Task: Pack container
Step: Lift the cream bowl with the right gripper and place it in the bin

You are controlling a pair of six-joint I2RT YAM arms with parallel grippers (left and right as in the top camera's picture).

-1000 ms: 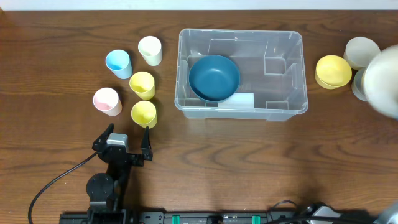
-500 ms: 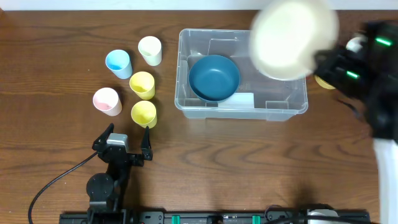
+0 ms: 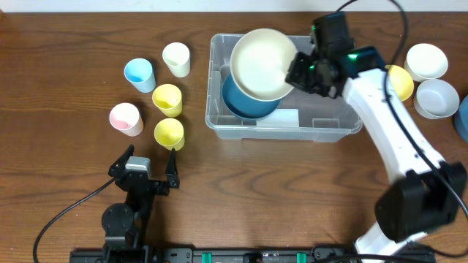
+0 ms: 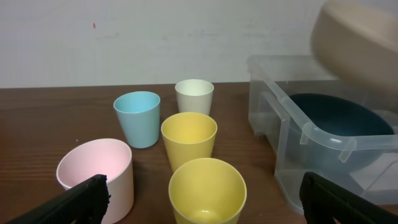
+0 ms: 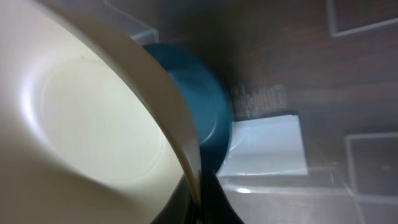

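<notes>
The clear plastic container (image 3: 344, 109) stands at the table's middle, with a blue bowl (image 3: 245, 106) inside its left half. My right gripper (image 3: 296, 73) is shut on the rim of a cream bowl (image 3: 262, 64), held in the air above the blue bowl. In the right wrist view the cream bowl (image 5: 81, 118) fills the left, its rim pinched at my gripper (image 5: 202, 199), with the blue bowl (image 5: 202, 106) below. My left gripper (image 4: 202, 196) stands open near the front edge, facing the cups, a yellow cup (image 4: 207, 190) between its fingers' line of sight.
Several cups stand left of the container: blue (image 3: 139, 74), cream (image 3: 176, 58), pink (image 3: 125, 118) and two yellow (image 3: 167, 98) (image 3: 169, 133). Right of the container lie a yellow bowl (image 3: 401, 79), a cream bowl (image 3: 426, 61) and a grey-white bowl (image 3: 437, 98).
My right arm has swung in from the far right with the cream bowl, carrying it leftward over the container to above the blue bowl. The left arm has not moved.
</notes>
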